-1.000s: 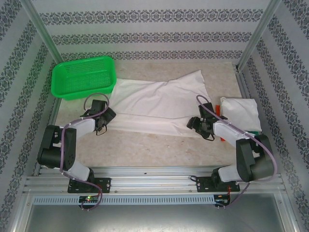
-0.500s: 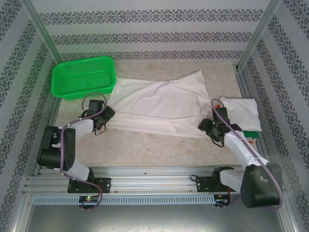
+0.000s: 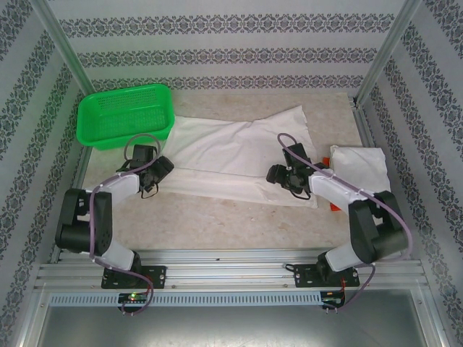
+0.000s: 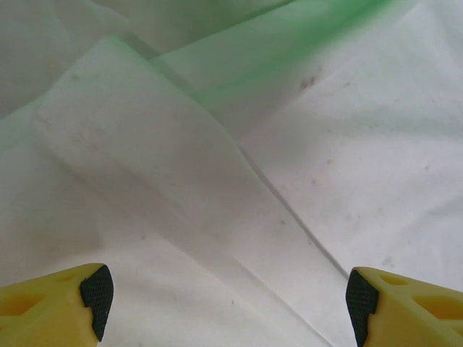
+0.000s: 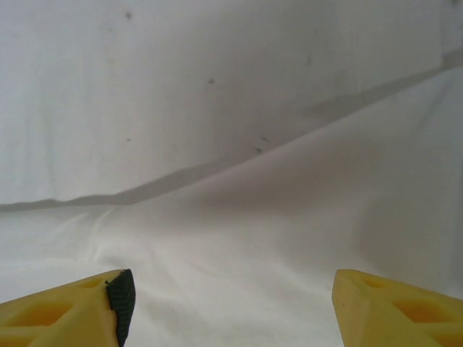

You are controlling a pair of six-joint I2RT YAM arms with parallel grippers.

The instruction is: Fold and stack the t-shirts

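Observation:
A white t-shirt (image 3: 239,155) lies spread across the middle of the table, its near edge folded over into a long band. At that band's left end my left gripper (image 3: 160,168) hangs open over the cloth (image 4: 217,181), yellow fingers (image 4: 58,307) wide apart. On the right part of the band my right gripper (image 3: 278,175) is open too, just above the white fabric (image 5: 253,217). A folded white shirt (image 3: 359,169) tops a stack at the right, with orange-red and green edges peeking out below it.
A green mesh basket (image 3: 126,114) stands at the back left, touching the shirt's left corner. Metal frame posts rise at the back corners. Patterned walls close in the table on three sides. Bare tabletop (image 3: 217,217) runs along the front.
My right gripper swung right toward the stack, then came back left and now sits over the shirt's folded band. The left gripper shifted only slightly.

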